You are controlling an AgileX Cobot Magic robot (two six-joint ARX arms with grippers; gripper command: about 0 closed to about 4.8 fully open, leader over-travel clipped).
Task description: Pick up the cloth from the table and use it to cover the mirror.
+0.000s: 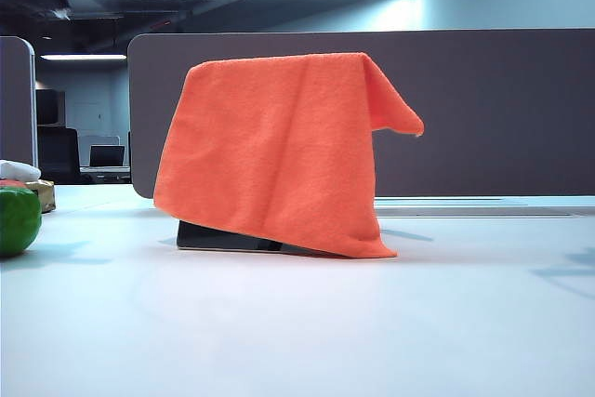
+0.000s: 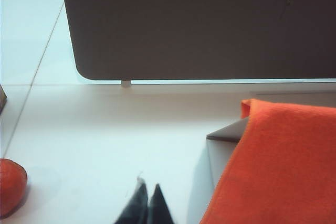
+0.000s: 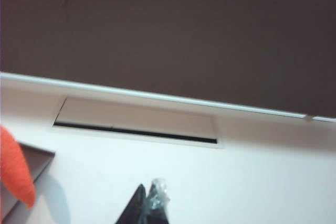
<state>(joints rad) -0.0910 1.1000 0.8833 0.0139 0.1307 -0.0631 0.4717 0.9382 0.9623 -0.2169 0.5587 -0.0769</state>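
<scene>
- Draping over the mirror [image 1: 228, 239], the cloth [image 1: 274, 146] sits in the middle of the exterior view and hides nearly all of the mirror; only a dark strip of its base shows under the lower hem.
- One corner of the cloth sticks out stiffly toward the right, at about the height of the mirror's top, so the drape looks uneven rather than square.
- The right arm is absent from the exterior view and the left shows only at its top-left corner, which fits grippers held clear of the covered mirror.
- At the bottom edge of the left wrist view, the left gripper [image 2: 147, 205] has its jaws pressed together with nothing between them; it hovers above the table [image 2: 105, 145], beside the cloth but apart from it.
- At the bottom edge of the right wrist view, the right gripper [image 3: 148, 205] is likewise closed and empty, over bare table, with an orange edge of cloth at the far left of that frame.
- A green ball [image 1: 17, 220] lies at the left edge of the exterior view, well apart from the mirror, and a dark partition panel [image 1: 483, 118] stands behind.
- Judging from how things lie, the covering is essentially done; the cloth hangs on the mirror by its own weight.
</scene>
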